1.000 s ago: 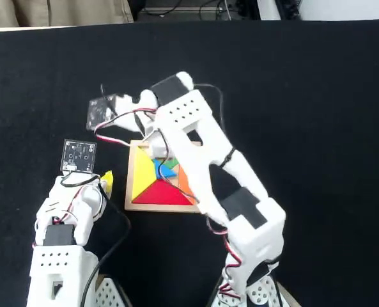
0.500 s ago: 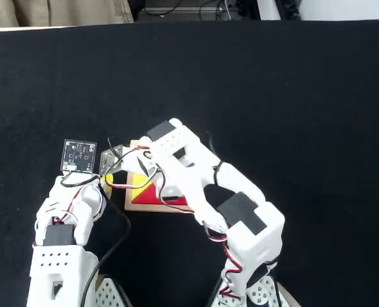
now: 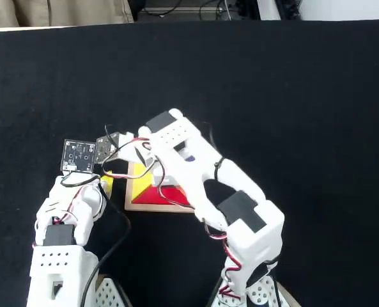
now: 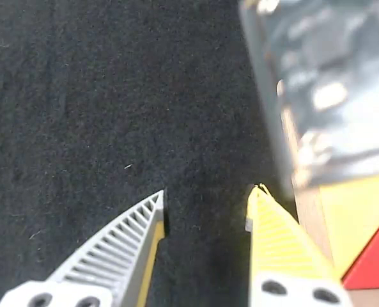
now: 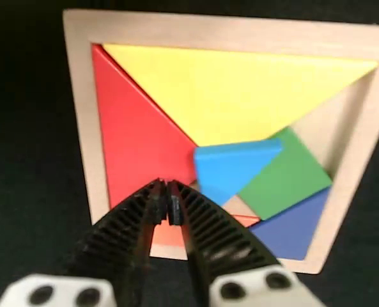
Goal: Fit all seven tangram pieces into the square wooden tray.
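Right end effector (image 5: 165, 187) closed, empty: nudge the proud-looking light-blue triangle (image 5: 231, 167) flat into the tray (image 5: 78, 96); left end effector (image 4: 209, 192) open.

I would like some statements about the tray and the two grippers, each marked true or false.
1. The right gripper is shut over the wooden tray. True.
2. The left gripper holds a yellow piece. False: it is open and empty, over the black cloth beside the tray.
3. The yellow triangle lies against the red triangle in the tray. True.
4. The green square lies outside the tray. False: it is inside, next to the light blue triangle.
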Robot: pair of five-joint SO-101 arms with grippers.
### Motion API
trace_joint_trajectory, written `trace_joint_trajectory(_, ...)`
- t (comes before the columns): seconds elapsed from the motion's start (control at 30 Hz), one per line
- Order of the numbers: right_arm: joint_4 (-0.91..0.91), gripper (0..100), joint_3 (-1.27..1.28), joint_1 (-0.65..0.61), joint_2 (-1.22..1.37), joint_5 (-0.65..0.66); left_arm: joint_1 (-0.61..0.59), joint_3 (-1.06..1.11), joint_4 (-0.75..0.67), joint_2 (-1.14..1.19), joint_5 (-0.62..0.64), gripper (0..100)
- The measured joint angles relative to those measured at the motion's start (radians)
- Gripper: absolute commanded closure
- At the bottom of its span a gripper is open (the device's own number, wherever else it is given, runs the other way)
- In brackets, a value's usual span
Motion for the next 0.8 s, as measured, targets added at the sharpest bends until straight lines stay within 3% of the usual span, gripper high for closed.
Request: trace_joint_trajectory(0.8,0.078,98.8,-0.364,0.057,0.25,0.011,0.0,0.0,0.0,0.0,0.0,79)
